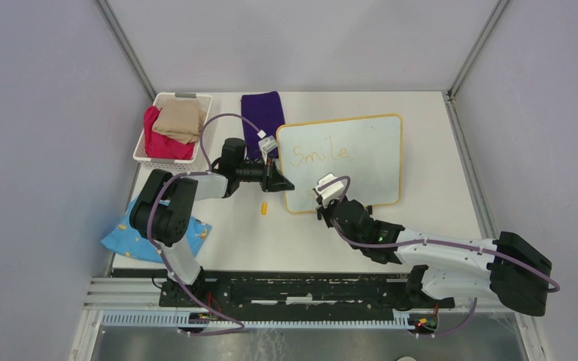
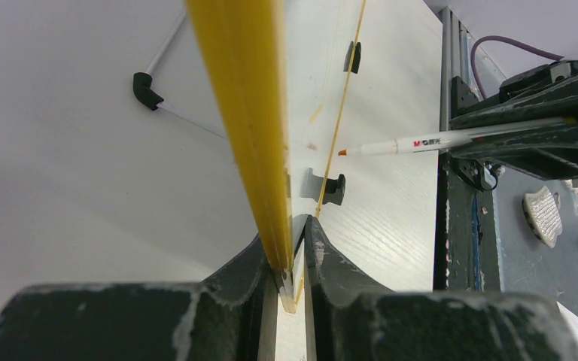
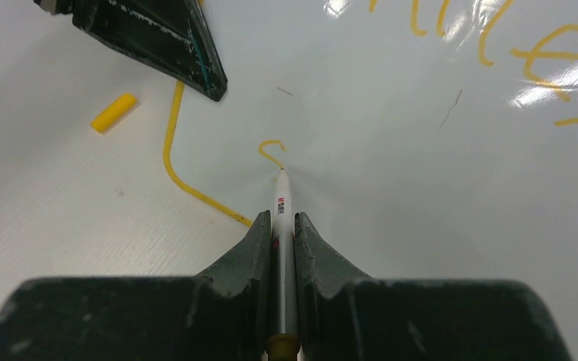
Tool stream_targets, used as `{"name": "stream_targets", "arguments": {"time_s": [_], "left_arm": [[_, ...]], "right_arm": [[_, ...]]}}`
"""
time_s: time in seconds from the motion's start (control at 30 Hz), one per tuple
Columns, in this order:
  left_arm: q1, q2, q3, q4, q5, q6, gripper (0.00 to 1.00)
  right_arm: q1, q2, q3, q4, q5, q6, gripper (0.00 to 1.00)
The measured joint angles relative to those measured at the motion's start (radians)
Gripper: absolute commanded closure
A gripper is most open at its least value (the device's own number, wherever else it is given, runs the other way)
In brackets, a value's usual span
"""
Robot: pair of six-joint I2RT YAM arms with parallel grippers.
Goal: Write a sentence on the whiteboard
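Observation:
The whiteboard [image 1: 369, 154] lies flat on the table, its yellow frame [image 2: 248, 113] seen edge-on in the left wrist view. My left gripper [image 2: 292, 229] is shut on the board's left edge [image 1: 284, 183]. My right gripper [image 3: 283, 218] is shut on a white marker [image 3: 281, 192], also seen from the left wrist as the marker [image 2: 421, 141]. Its tip touches the board [image 3: 391, 173] near the lower left corner, at the end of a small orange curl [image 3: 272, 150]. The sentence so written reads "Smile," [image 1: 320, 154] in orange on the upper line.
A yellow marker cap [image 1: 264, 208] lies on the table left of the board. A white basket [image 1: 141, 154] with red and tan cloths stands at back left, a purple cloth [image 1: 263, 113] by the board's back left corner, a blue cloth [image 1: 124, 239] by the left arm.

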Motion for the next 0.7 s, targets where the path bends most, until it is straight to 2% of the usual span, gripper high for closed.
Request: {"name": "stream_targets", "arguments": {"time_s": [0.7], "left_arm": [[0.0,0.0,0.0,0.0,0.0,0.0,0.98]], "right_arm": [[0.0,0.015,-0.026,-0.01,-0.034,0.008,1.0]]}}
